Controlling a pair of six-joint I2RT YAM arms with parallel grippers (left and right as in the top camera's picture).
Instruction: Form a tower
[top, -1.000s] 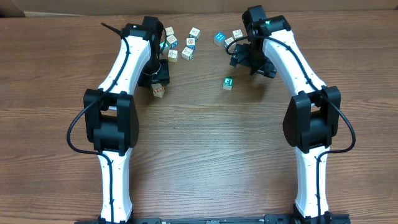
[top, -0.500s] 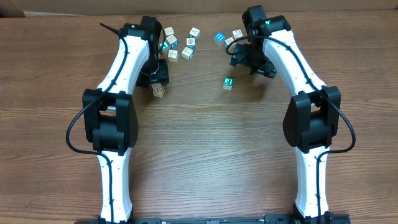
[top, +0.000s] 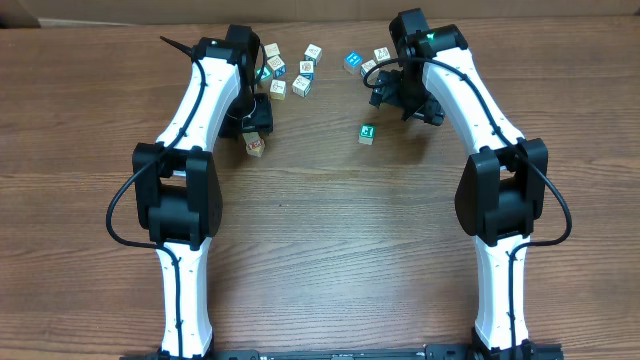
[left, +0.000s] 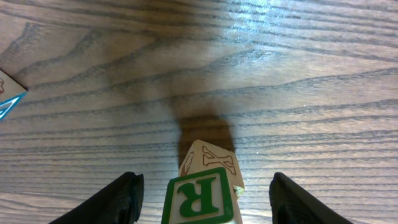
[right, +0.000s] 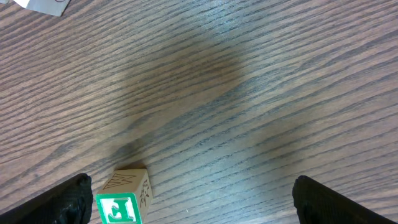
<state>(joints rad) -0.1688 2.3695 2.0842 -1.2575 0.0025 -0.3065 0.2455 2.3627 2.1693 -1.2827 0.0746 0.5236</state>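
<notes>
The left gripper, part-open and empty astride the tower, should rise straight up without brushing it; right gripper wide, empty.

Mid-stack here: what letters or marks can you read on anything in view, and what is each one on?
"R", green: top cube of the tower.
"X", outlined: cube under it.
Green letter, perhaps "E": lone cube mid-table; not certain.
Far loose cubes: print too small to read.
</notes>
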